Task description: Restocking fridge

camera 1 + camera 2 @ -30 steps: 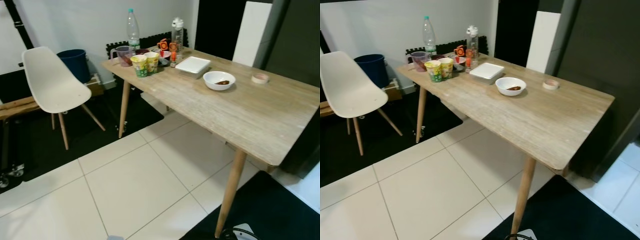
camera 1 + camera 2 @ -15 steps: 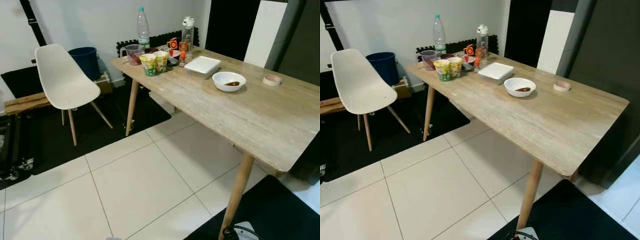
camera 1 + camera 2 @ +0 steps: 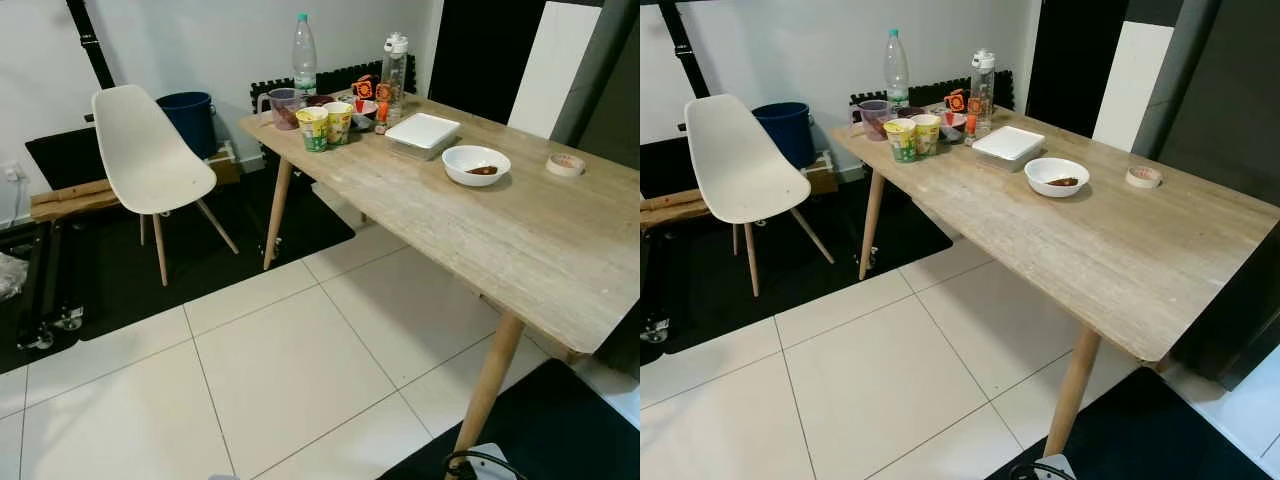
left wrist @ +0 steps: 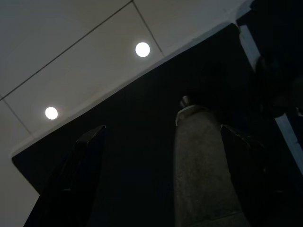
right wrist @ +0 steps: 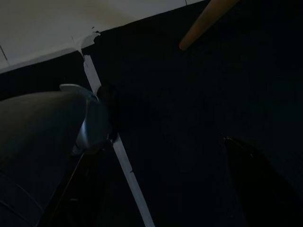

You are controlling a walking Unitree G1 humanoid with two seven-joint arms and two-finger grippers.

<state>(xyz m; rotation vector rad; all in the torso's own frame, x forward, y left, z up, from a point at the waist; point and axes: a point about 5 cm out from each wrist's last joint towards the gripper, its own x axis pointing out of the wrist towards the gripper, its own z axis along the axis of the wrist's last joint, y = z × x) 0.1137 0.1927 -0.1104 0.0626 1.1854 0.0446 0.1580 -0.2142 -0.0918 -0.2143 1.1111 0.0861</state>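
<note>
In the left eye view, a long wooden surface was seen running from 11 o'clock toward 4 o'clock on slanted wooden legs. At its far end a clear water bottle and a second bottle with a white cap stood upright, with a purple measuring jug just beside the first. Two paper cups were set touching each other near the edge, small orange-labelled items were clustered behind them. A white rectangular dish lay at 1 o'clock, a white bowl with a dark scrap inside next to it, and a roll of tape farther along at 2 o'clock. A white chair was placed at 10 o'clock on a black mat, a blue bin behind it.

In the right eye view, the same surface was shown over pale floor tiles.

In the left wrist view, the left gripper hung idle, its fingers held apart over a black mat and pale tiles.

In the right wrist view, the right gripper hung idle in shade above a black mat, its fingers spread apart, a wooden leg of the surface near.
</note>
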